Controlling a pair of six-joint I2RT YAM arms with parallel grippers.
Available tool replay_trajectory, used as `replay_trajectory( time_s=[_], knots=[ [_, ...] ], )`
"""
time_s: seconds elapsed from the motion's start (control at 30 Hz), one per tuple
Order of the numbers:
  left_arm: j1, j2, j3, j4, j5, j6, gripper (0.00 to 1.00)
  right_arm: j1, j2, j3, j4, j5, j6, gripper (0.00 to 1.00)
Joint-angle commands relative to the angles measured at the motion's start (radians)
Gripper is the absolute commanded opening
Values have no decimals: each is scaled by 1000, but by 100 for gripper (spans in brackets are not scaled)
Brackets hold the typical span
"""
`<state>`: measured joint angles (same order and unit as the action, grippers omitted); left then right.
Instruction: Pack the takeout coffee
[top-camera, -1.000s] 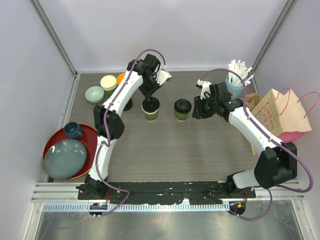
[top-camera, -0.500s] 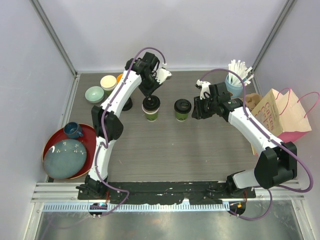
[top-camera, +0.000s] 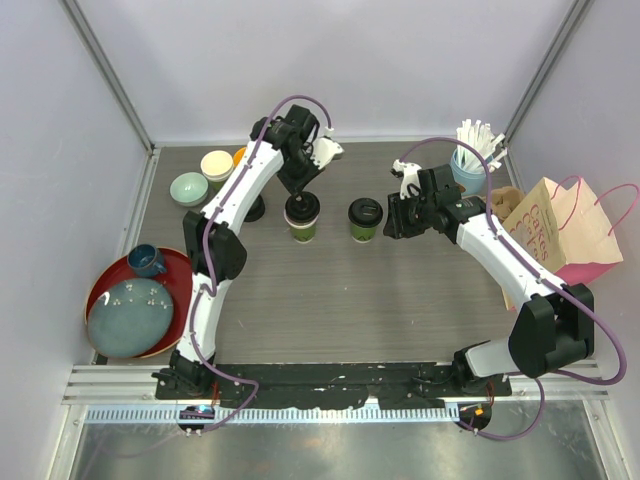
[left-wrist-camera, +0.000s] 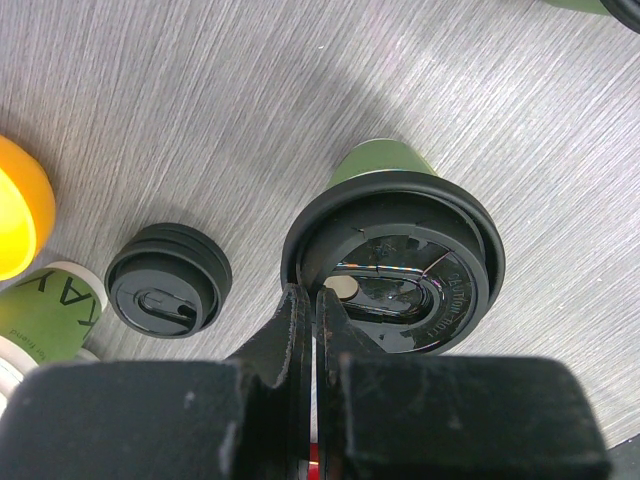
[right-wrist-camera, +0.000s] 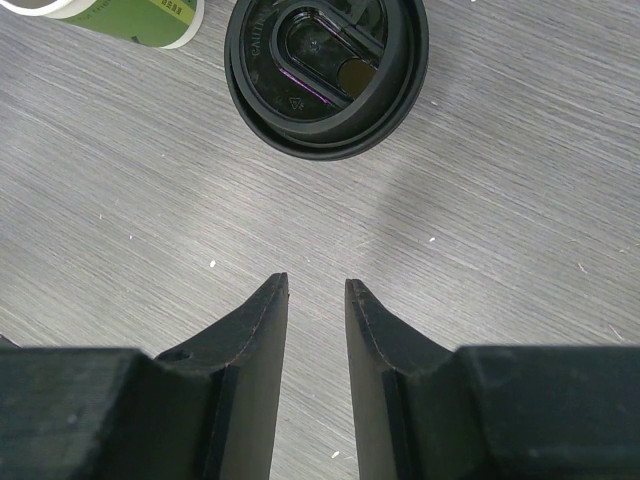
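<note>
I'm looking down on a grey wood-grain table boxed in by pale walls, with metal posts running up the back corners. At the lower left of the overhead frame sits a red tray carrying a blue-grey plate and a dark blue mug. Toward the upper left are a pale green bowl and a cream cup. At the upper right stands a light-blue cup of straws, and at the right edge a paper bag with pink handles. The two coffees stand upright side by side in the upper middle, both lidded: the left-hand cup and the right-hand cup, slightly apart. My left arm arches up from the bottom edge and bends down over the left-hand cup. The left gripper points straight down at its lid with its fingers pressed together. From the wrist its tips sit at the near rim of that lid, though I cannot tell whether they touch it. A spare lid lies flat on the table at the left of that wrist view. My right arm sweeps in from the lower right, stretched low. The right gripper is just right of the right-hand cup, with its jaws a narrow gap apart and nothing between them.
</note>
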<state>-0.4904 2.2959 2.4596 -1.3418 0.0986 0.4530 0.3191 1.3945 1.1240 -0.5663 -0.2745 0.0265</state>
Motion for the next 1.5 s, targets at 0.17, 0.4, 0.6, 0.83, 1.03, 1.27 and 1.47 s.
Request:
replay_trajectory(
  time_s=[0.17, 0.4, 0.6, 0.83, 1.03, 1.27, 1.47],
  knots=[
    [7, 0, -1, -218, -14, 6, 0, 9, -17, 31, -1, -2, -16, 35],
    [12, 13, -5, -217, -10, 4, 0, 9, -14, 31, -1, 0, -17, 35],
    [10, 19, -10, -215, 1, -4, 0, 11, -14, 30, -1, 0, -17, 35],
    [12, 19, -21, -204, -10, -8, 0, 11, -12, 31, -3, 1, -16, 35],
    [9, 16, -24, -211, -4, -4, 0, 11, -14, 30, -1, 1, -19, 35],
    [10, -12, -11, -235, -11, 15, 0, 11, -11, 33, -6, 1, -19, 35],
    [12, -23, 1, -252, -10, 24, 0, 11, -11, 33, -6, 0, -20, 35]
  ],
)
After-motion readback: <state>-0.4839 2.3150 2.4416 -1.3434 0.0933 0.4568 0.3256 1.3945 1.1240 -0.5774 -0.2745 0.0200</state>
